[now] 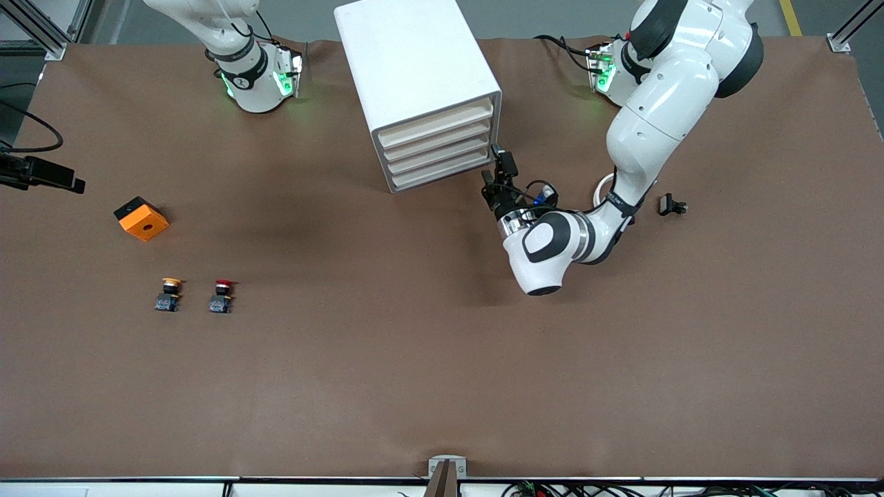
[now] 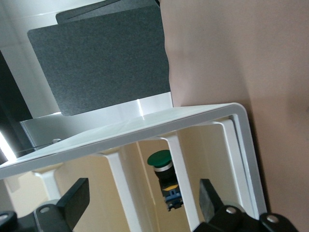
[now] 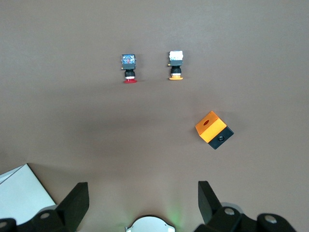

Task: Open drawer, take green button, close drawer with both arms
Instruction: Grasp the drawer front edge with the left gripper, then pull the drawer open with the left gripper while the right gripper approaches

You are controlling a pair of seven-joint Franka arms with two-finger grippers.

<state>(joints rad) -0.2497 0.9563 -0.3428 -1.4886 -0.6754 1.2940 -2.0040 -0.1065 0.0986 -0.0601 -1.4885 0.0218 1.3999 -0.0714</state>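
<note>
The white drawer cabinet [image 1: 421, 76] stands near the robots' bases, and its front shows open compartments. My left gripper [image 1: 498, 171] is open at the cabinet's front corner toward the left arm's end, level with the lower drawers. In the left wrist view the open left gripper [image 2: 143, 203] faces the cabinet front [image 2: 145, 125]. The green-capped button [image 2: 161, 162] shows inside a drawer between white bars; it is hidden in the front view. My right gripper [image 3: 143, 200] is open and empty, high over the table at the left edge of the front view.
An orange cube [image 1: 141, 218], an orange-capped button [image 1: 168, 293] and a red-capped button [image 1: 222, 295] lie toward the right arm's end. They also show in the right wrist view: cube [image 3: 214, 129], orange cap [image 3: 175, 65], red cap [image 3: 128, 67]. A small black part [image 1: 671, 205] lies beside the left arm.
</note>
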